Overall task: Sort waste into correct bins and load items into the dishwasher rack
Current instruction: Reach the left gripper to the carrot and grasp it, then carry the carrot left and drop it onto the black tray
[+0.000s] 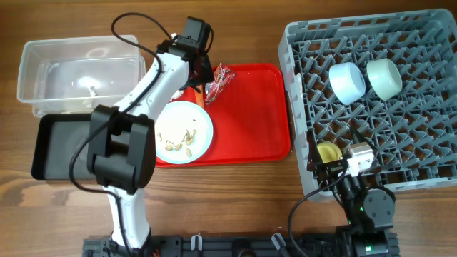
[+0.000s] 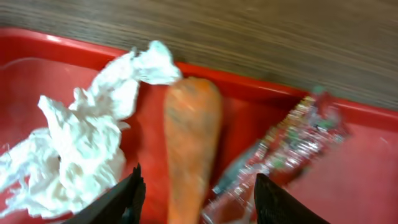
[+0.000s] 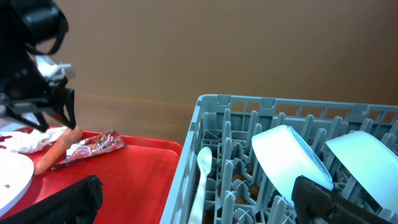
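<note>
Jaws wide on both arms, left gripper (image 2: 198, 199) straddling the carrot (image 2: 191, 137).
Rack (image 1: 421, 164) at right holds blue bowl (image 1: 348, 82), green bowl (image 1: 383, 77), spoon (image 3: 202, 174) and cup (image 1: 328, 152); tissue (image 2: 81, 143), wrapper (image 2: 280, 149) and scrap-strewn plate (image 1: 184, 123) wait on the red tray (image 1: 250, 114).

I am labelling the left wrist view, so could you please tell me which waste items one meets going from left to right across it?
crumpled white tissue → orange carrot piece → red printed snack wrapper, all lying on the red tray.
</note>
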`<state>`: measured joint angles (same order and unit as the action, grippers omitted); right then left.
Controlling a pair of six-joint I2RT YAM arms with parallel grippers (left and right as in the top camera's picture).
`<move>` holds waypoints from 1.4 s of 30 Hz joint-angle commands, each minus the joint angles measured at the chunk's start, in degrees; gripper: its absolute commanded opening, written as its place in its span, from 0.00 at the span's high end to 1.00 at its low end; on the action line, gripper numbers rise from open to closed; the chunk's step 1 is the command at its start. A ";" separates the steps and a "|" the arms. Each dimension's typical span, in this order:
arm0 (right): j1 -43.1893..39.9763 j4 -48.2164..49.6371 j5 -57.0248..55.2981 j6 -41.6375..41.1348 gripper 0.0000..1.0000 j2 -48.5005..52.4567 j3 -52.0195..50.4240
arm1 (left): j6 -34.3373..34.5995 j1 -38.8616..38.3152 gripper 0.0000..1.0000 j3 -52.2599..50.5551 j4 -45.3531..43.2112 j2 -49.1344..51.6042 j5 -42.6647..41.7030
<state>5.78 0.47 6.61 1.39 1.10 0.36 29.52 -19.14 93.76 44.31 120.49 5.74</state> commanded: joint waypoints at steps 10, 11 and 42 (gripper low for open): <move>-0.17 0.11 1.05 -0.02 0.00 -0.31 -0.07 | 0.74 0.39 0.76 0.57 -2.73 5.38 1.20; -0.17 0.11 1.05 -0.02 0.00 -0.31 -0.07 | 0.74 0.48 0.81 0.87 -2.16 5.07 1.20; -0.17 0.11 1.05 -0.02 0.00 -0.31 -0.07 | 17.46 19.37 0.80 8.24 42.56 -21.77 6.95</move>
<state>5.78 0.47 6.61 1.39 1.10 0.36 39.07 -4.67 101.84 81.38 99.81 8.32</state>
